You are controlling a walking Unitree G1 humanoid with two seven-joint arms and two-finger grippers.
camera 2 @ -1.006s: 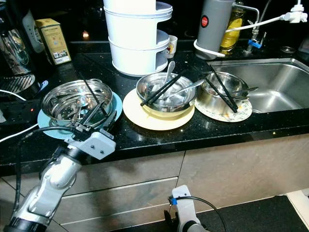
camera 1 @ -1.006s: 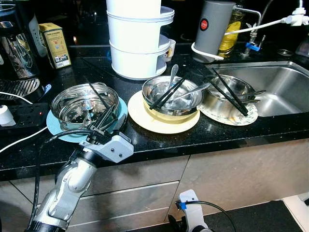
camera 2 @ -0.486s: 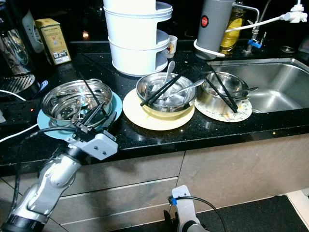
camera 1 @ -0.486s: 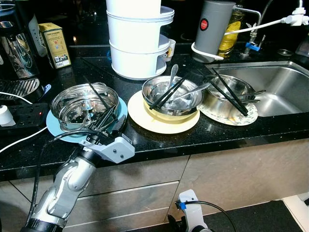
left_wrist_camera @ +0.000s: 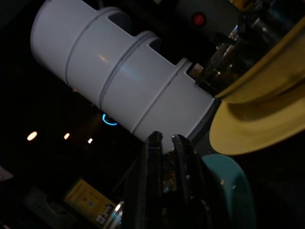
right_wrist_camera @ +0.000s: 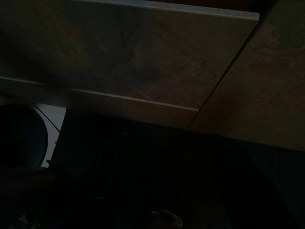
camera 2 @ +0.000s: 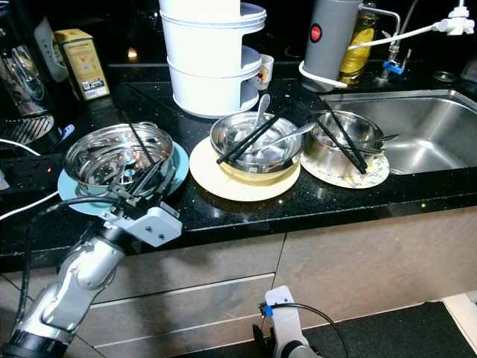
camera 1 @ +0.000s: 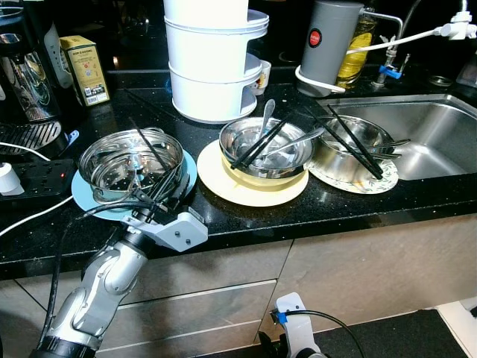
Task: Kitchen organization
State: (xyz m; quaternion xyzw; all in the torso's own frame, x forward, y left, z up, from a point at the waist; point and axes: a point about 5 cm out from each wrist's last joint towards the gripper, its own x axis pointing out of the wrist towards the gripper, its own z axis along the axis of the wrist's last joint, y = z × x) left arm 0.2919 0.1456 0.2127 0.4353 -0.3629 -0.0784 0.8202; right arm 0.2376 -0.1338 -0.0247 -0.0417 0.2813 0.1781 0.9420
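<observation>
Steel steamer bowl (camera 1: 131,163) on its teal plate (camera 1: 82,190) is met at the near rim by the left gripper (camera 1: 160,195). The bowl could be tipped and its chopsticks (camera 1: 149,145) spilled by an off-centre pull. The fingers (left_wrist_camera: 153,157) are seen nearly closed; whether anything is pinched cannot be told. The right gripper (camera 1: 287,344) hangs idle below.

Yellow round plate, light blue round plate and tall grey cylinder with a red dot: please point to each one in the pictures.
yellow round plate (camera 1: 223,184): left eye view, bare front rim.
light blue round plate (camera 1: 83,192): left eye view, bare left rim.
tall grey cylinder with a red dot (camera 1: 332,52): left eye view, middle of its side.
</observation>
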